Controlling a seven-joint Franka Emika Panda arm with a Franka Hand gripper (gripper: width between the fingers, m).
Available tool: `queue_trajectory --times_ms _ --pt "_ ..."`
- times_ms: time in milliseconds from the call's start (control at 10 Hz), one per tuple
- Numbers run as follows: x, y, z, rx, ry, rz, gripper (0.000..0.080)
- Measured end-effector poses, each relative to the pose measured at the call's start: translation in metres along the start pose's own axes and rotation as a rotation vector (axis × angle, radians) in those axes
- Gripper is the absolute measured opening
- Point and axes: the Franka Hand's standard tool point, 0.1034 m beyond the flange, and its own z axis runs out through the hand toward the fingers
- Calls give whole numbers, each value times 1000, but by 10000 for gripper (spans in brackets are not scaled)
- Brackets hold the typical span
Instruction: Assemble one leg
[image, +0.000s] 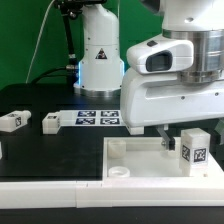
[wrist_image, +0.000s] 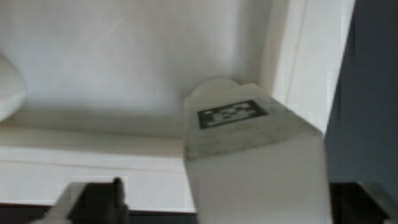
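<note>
A white leg (image: 193, 147) with a square marker tag stands upright at the exterior view's right end of the large white tray-like piece (image: 130, 160). My gripper (image: 180, 142) hangs over it with the jaws astride it. In the wrist view the leg (wrist_image: 249, 140) lies between the fingers. A gap shows between it and the dark finger (wrist_image: 98, 200), and it sits close to the other finger. The gripper (wrist_image: 222, 205) is open. Two more legs (image: 12, 121) (image: 50, 121) lie on the black table at the exterior view's left.
The marker board (image: 98, 118) lies on the table behind the tray-like piece. The robot's base (image: 100, 55) stands at the back. A round socket (image: 120, 171) shows in the tray-like piece's near corner. Its raised rim (wrist_image: 302, 60) runs beside the leg.
</note>
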Motion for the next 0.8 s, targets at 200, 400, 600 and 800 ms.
queue_trajectory --times_ms 200,400,600,800 --pt "0 0 0 0 0 29 290" --pt "0 1 1 19 -1 258 290" --pt "1 5 0 50 -7 530 290" --pt "1 6 0 52 -13 811 290"
